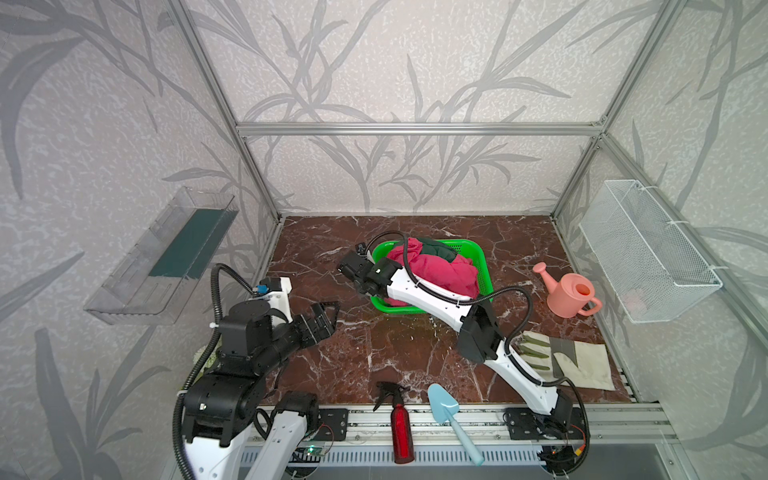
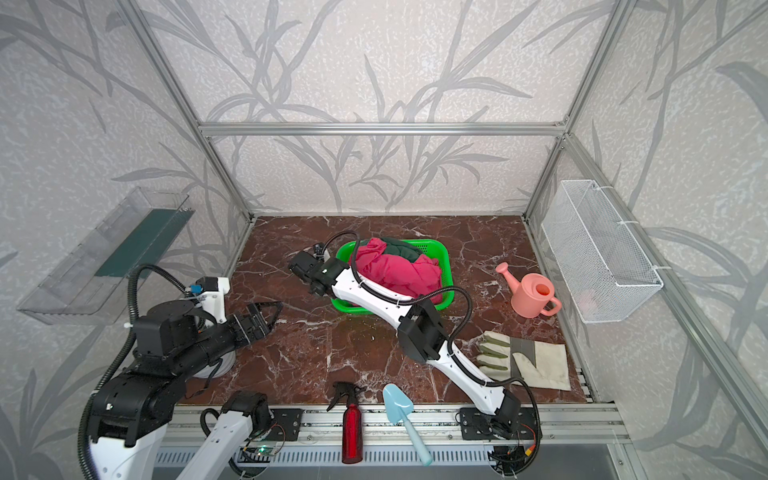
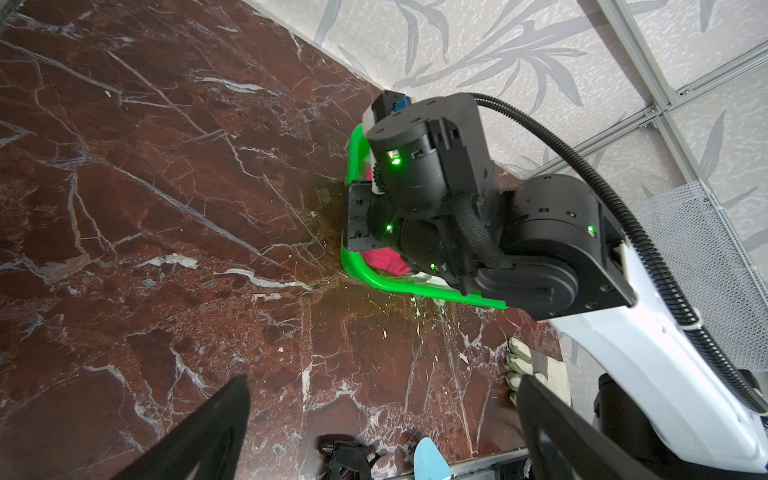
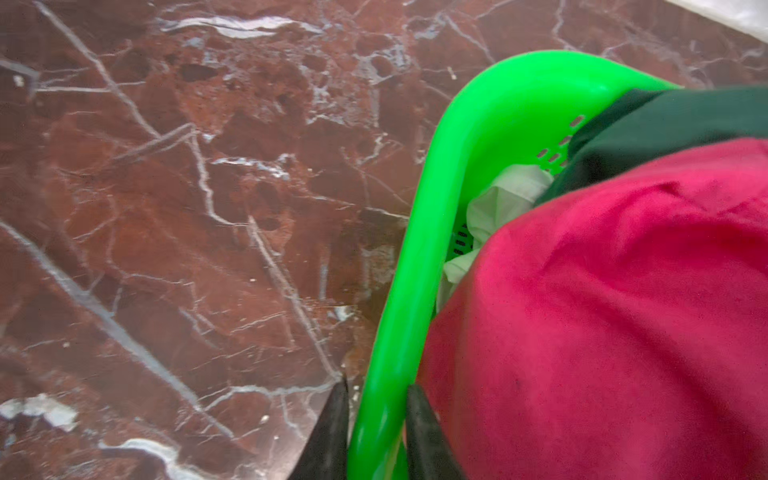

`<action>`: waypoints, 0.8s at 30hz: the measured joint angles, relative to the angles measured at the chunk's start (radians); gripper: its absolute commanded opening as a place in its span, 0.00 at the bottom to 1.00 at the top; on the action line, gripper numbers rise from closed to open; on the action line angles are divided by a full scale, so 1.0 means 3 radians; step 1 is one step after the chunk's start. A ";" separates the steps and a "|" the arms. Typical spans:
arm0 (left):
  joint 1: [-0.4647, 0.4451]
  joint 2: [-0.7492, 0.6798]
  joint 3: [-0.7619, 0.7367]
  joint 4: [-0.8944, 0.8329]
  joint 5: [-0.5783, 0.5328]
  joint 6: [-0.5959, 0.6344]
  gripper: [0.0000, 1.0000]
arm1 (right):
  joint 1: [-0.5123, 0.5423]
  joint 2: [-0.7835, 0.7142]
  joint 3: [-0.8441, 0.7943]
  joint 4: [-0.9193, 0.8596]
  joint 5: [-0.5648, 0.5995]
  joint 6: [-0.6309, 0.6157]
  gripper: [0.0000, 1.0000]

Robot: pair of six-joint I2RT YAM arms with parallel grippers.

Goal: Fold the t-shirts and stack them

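Right wrist view, and we're tight on the basket [image 4: 469, 137]. The right gripper [image 4: 376, 386] has a dark finger either side of the green rim. One finger sits outside, over the table [image 4: 166, 249]. The other is inside, up against the pink tee [image 4: 602, 311]. The jaws are narrow and still closing on that rim, with little gap showing on either side of the plastic. It's the basket between them, not the cloth.

Inside the basket, the pink tee is heaped on top and bulges above the rim. The green tee [image 4: 665, 124] is tucked behind it, and a bit of white cloth [image 4: 503, 199] is squeezed between the pile and the basket wall. All of it is bunched up, none of it folded.

In both top views the basket sits toward the back middle of the table, and the right arm reaches across its near corner to the left edge. The pink tee [image 1: 440, 274] fills most of it, and the green tee [image 1: 436, 247] peeks out at the far side.

Over to the left gripper [image 3: 384, 382]. Its jaws are as wide apart as can be, with nothing between them but bare marble. In a top view it [image 2: 266, 316] hangs over the left part of the table, well apart from the basket. Its fingertips are well clear of the surface.

Also on the table are a glove [image 1: 582, 361], partly under the right arm, and a can [image 1: 569, 295] to the right of the basket. A bottle [image 1: 401, 424] and a trowel [image 1: 449, 411] lie at the front edge.
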 measured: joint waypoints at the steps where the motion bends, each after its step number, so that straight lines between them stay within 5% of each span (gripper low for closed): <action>1: 0.0000 0.0004 -0.0036 0.0023 0.0003 -0.0006 0.99 | -0.0047 -0.0060 -0.0083 -0.0023 0.0008 -0.0058 0.17; 13: 0.0000 0.0127 -0.0178 0.0308 0.0003 -0.0005 0.99 | -0.0908 -0.0571 -0.0926 0.0286 -0.0141 -0.0779 0.13; 24: 0.0000 0.0249 -0.0294 0.0595 0.0086 -0.0067 0.99 | -0.1717 -0.0216 -0.0370 0.0406 -0.0273 -0.1418 0.14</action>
